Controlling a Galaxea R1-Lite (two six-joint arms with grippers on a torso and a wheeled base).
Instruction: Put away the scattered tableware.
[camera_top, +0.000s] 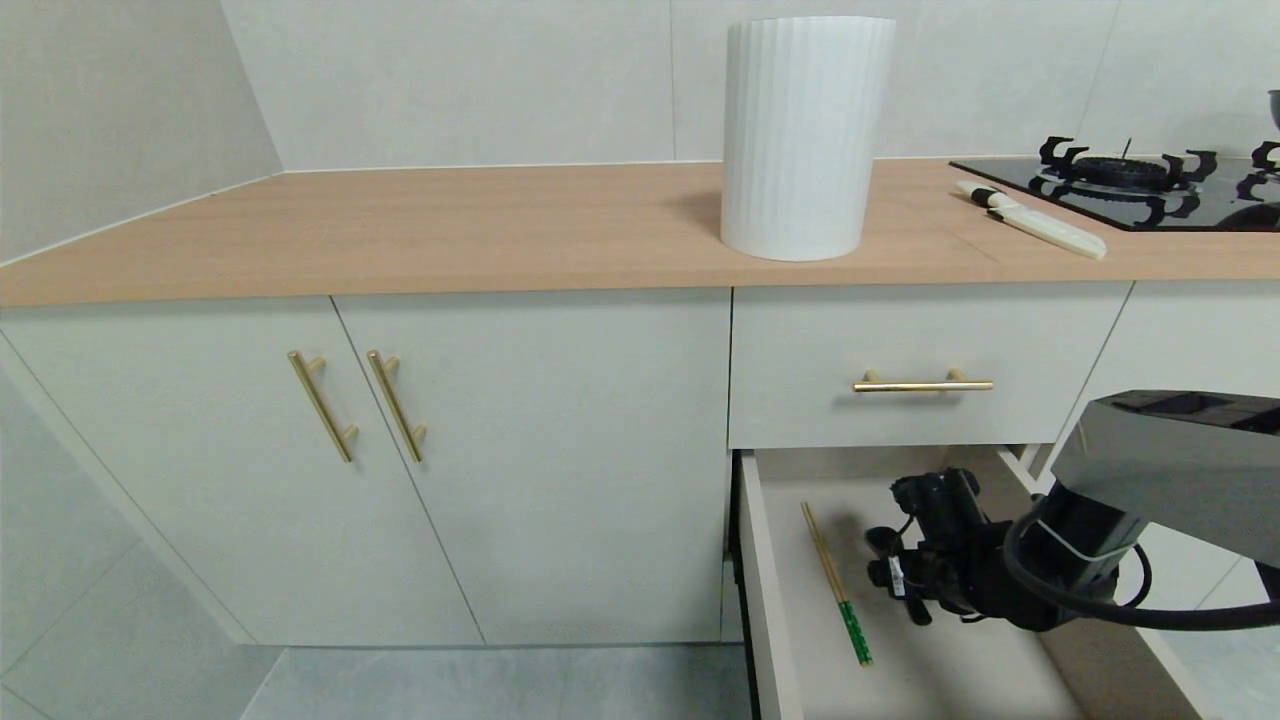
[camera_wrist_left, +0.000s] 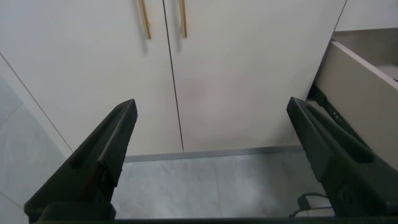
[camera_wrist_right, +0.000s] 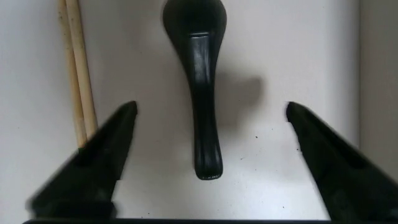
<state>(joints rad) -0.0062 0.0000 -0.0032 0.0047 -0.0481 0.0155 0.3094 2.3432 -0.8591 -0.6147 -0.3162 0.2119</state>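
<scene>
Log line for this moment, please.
right gripper: jaws open over black spoon | chopsticks in drawer | left gripper: open, empty | knife on counter

In the open drawer (camera_top: 768, 600) at five o'clock we see chopsticks (camera_top: 835, 585), with our right end effector (camera_top: 925, 565) near them at their three o'clock. On the bench (camera_top: 450, 220), a knife (camera_top: 1040, 222) lies at three o'clock of the white canister (camera_top: 805, 140).

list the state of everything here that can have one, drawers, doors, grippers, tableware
lower drawer, pulled open
upper drawer, shut
cupboard doors, both shut
chopsticks, lying flat in the lower drawer
black spoon, lying flat in the lower drawer, ungripped
knife, lying on the countertop
white container, upright on the countertop
right gripper, open, over the black spoon
left gripper, open, empty
</scene>
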